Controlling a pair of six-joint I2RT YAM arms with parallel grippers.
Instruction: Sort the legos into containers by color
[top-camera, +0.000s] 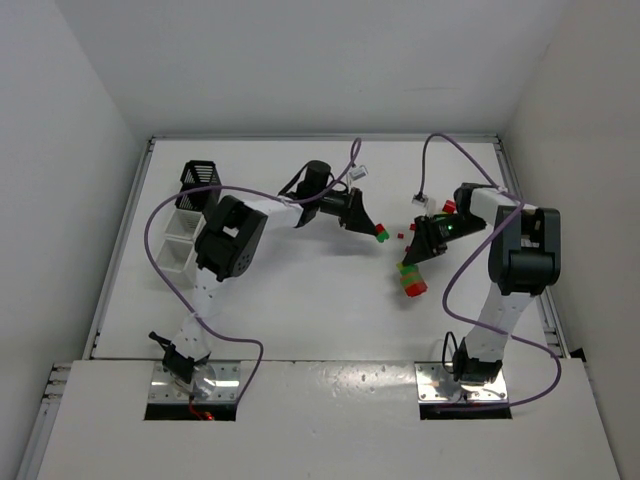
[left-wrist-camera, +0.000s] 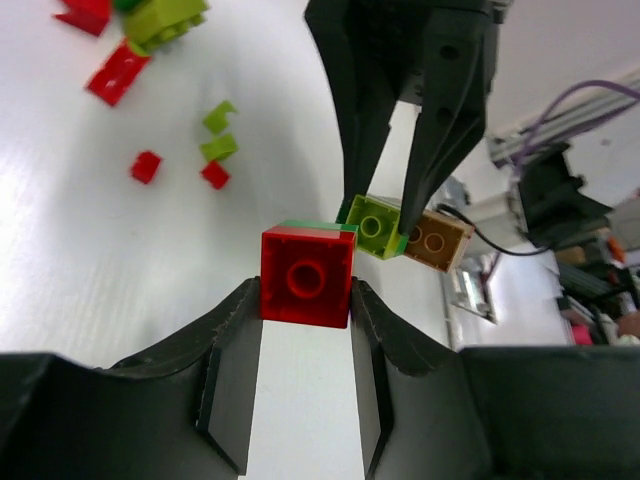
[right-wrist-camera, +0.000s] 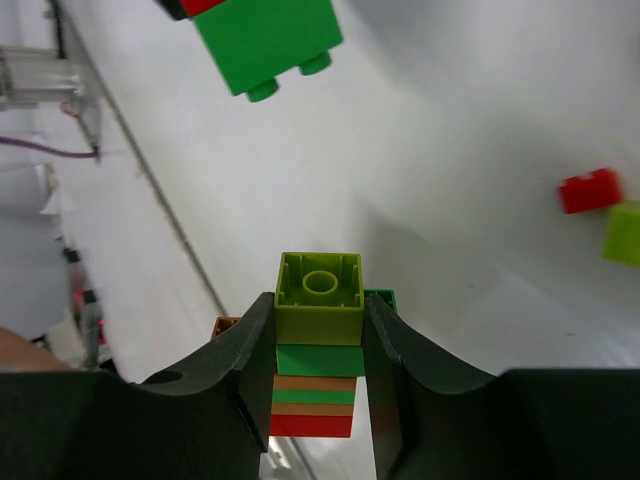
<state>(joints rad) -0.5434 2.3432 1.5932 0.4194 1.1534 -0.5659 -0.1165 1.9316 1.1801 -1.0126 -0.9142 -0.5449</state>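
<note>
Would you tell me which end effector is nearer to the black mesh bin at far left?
Left. The left end effector, holding a red brick, is right of the black mesh bin; the right end effector, holding a brick stack, is farther right.

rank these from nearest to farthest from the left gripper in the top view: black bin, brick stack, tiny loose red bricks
From the left gripper:
1. tiny loose red bricks, just to its right in the picture
2. brick stack, lower right, held in the right gripper
3. black bin, far left, at the back
</note>
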